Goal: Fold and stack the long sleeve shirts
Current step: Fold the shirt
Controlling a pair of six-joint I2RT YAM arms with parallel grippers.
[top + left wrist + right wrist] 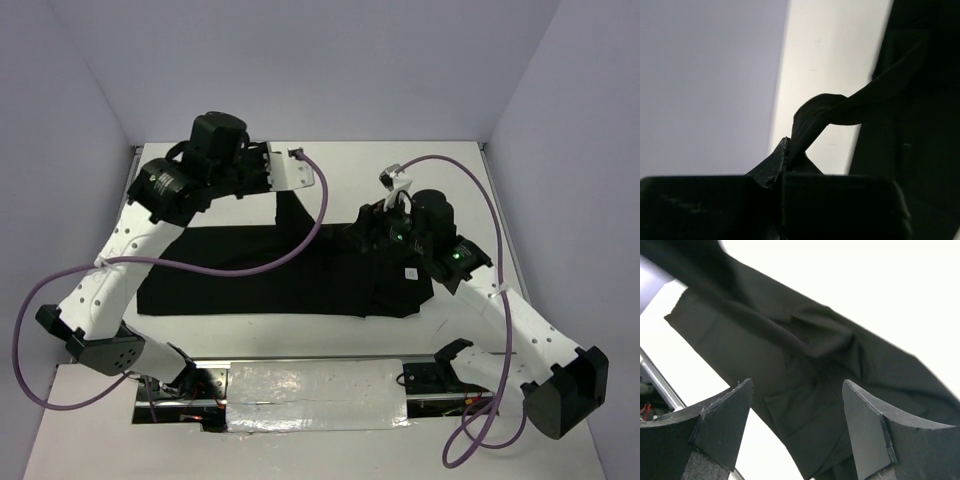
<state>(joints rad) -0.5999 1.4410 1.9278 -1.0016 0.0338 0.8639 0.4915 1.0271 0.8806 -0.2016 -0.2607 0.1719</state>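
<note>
The black long sleeve shirt lies spread across the middle of the white table, a small white tag on its right part. My left gripper hangs over the shirt's far edge, shut on a twisted strip of the black fabric that rises off the table into the jaws. My right gripper hovers over the shirt's right part. In the right wrist view it is open, with nothing between the fingers and the creased black cloth beneath them.
Grey walls close in the table at left, back and right. A foil-covered strip runs along the near edge between the arm bases. Purple cables loop over the shirt and beside both arms.
</note>
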